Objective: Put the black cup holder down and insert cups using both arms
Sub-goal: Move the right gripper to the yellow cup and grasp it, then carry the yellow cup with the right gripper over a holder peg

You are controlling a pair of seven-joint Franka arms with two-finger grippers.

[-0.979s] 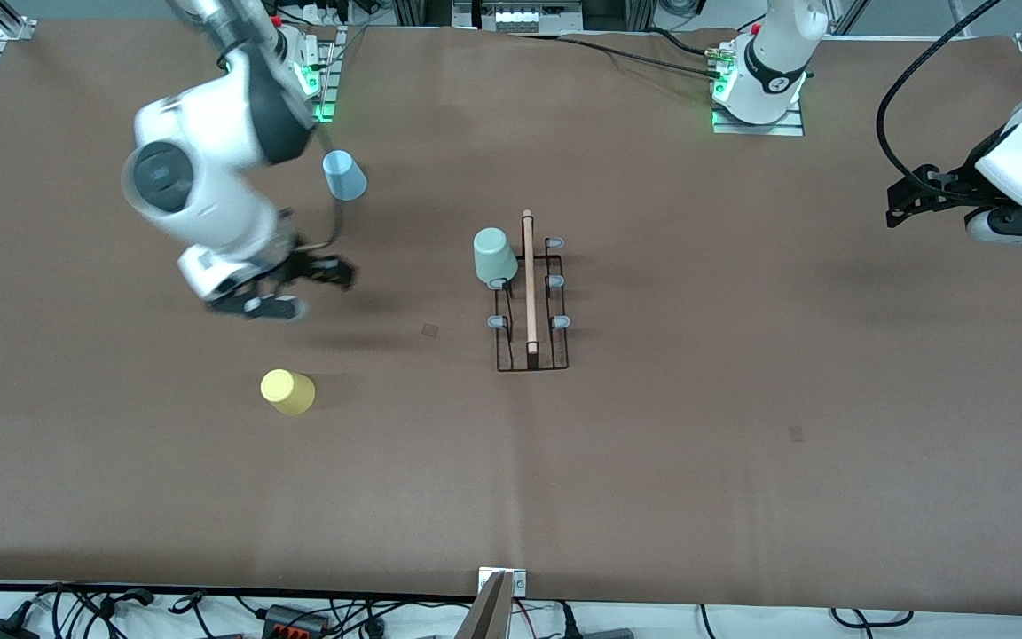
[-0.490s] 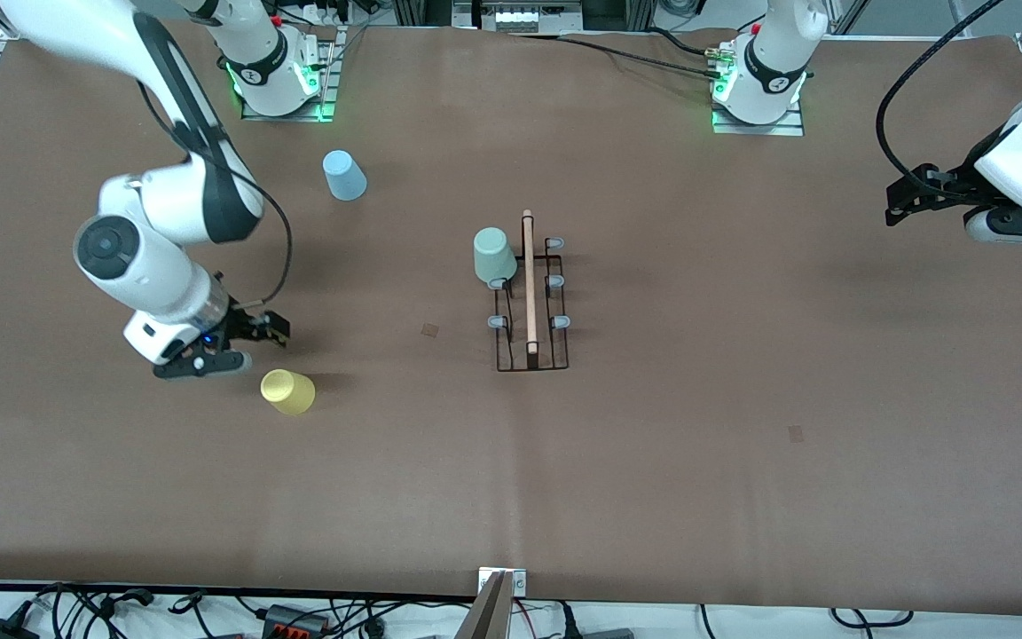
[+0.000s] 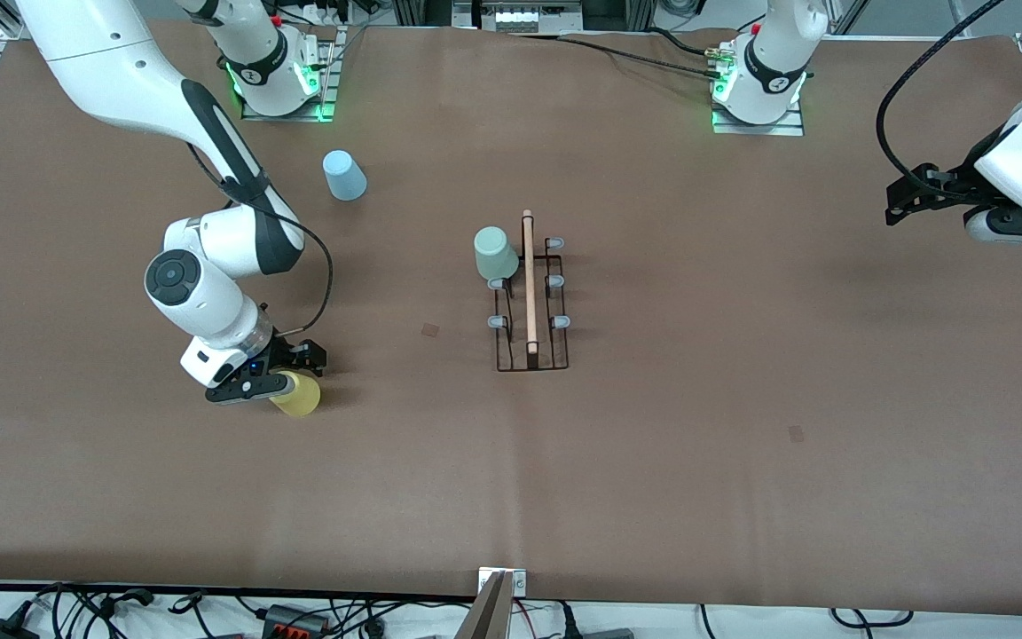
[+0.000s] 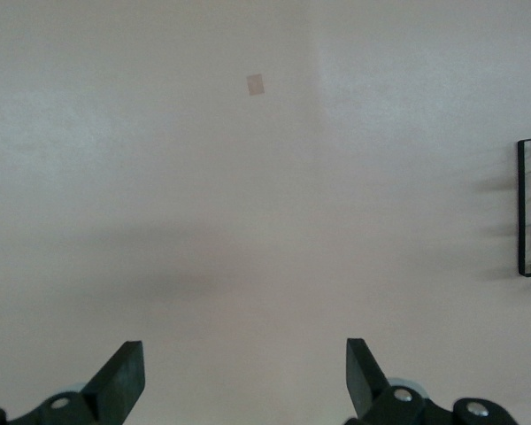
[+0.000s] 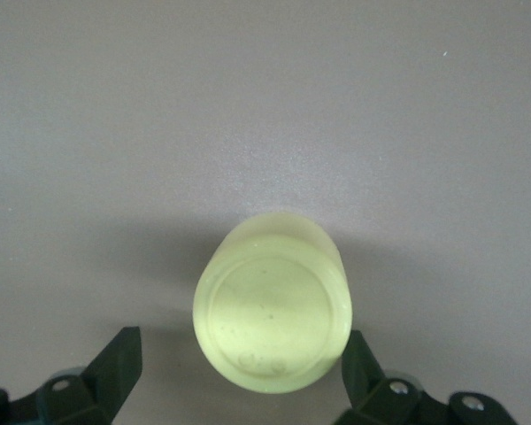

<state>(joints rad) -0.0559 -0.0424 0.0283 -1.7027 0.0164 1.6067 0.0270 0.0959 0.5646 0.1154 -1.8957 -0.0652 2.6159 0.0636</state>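
Over the yellow cup [image 3: 296,396], right hand [image 3: 285,373] spread wide.

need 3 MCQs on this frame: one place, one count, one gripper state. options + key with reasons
1. Where is the mint cup?
A. on the holder
B. beside the blue cup
C. in the left gripper

2. How many cups are off the holder?
A. none
B. one
C. two

3. What is the right gripper doing?
A. open at the yellow cup
B. shut on it
C. over the holder

Key: 1 A, it sits upturned on a prong. 2 C, blue and yellow stand on the table. 3 A, the right wrist view shows fingers either side, apart.
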